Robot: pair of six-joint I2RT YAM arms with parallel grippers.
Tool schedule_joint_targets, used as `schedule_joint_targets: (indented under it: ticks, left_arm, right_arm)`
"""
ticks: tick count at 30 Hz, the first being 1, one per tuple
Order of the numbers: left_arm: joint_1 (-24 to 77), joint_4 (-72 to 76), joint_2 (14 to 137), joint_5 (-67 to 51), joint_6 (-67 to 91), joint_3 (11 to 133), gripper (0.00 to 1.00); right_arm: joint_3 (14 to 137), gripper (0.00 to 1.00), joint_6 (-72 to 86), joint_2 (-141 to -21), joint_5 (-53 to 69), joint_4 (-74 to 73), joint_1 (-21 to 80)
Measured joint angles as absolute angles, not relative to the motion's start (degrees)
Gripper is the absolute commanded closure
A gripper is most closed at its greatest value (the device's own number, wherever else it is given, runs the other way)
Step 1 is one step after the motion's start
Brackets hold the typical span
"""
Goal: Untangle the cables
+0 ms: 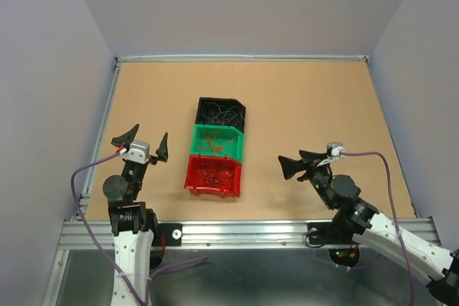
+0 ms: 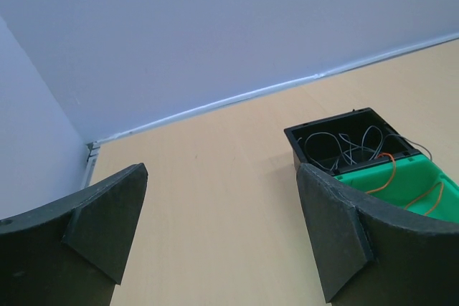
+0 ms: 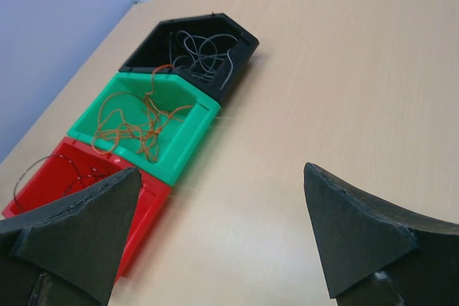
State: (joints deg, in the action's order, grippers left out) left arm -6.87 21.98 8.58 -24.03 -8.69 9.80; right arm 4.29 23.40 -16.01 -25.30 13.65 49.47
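Orange cables [image 3: 136, 125] lie binned, sorting seemingly done; left gripper [image 1: 149, 134] and right gripper [image 1: 292, 157] hover spread, empty, by the near edge; next, likely retract.

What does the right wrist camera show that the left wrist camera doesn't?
Only the right wrist: the red bin holding dark wires, and the right tool, open. Only the left wrist: the left tool, open. Both: the black bin with pale wires and the green bin with orange wires, though the left wrist cuts off most of the green bin.
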Motion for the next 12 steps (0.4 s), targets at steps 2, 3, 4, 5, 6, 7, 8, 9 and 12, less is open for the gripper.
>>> schedule_joint_targets:
  ticks: [2,3,4,5,6,7,8,9,12]
  left_arm:
    - [-6.87,21.96,8.84,-24.75,-8.95,9.76,0.01]
    - [-6.87,22.00,9.10,-25.17,-9.13,9.76,0.01]
    - [-6.87,22.06,9.34,-25.41,-9.17,9.76,0.01]
    - [-6.85,22.06,9.76,-25.63,-9.23,9.76,0.01]
    - [-6.87,22.06,10.28,-25.78,-9.34,9.76,0.01]
    - [-6.87,22.06,10.70,-25.91,-9.37,9.76,0.01]
    - [-6.87,22.06,11.20,-26.02,-9.41,9.76,0.01]
    - [-6.87,22.06,11.66,-26.11,-9.45,9.76,0.01]
    - [-6.87,22.06,12.38,-26.26,-9.56,9.76,0.01]
  right_arm:
    - [4.29,0.00,23.53,-17.61,-25.39,13.41,49.47]
    - [4.29,0.00,23.62,-18.55,-25.45,13.10,49.47]
    - [4.29,0.00,23.66,-18.92,-25.52,12.93,49.47]
    - [4.29,0.00,23.73,-19.27,-25.54,12.75,49.47]
    - [4.29,0.00,23.79,-19.44,-25.54,12.67,49.47]
    - [4.29,0.00,23.81,-19.46,-25.54,12.51,49.47]
    - [4.29,0.00,23.81,-19.42,-25.54,12.40,49.47]
    - [4.29,0.01,23.81,-19.31,-25.56,12.40,49.47]
    - [4.29,0.00,23.81,-18.37,-25.67,12.38,49.47]
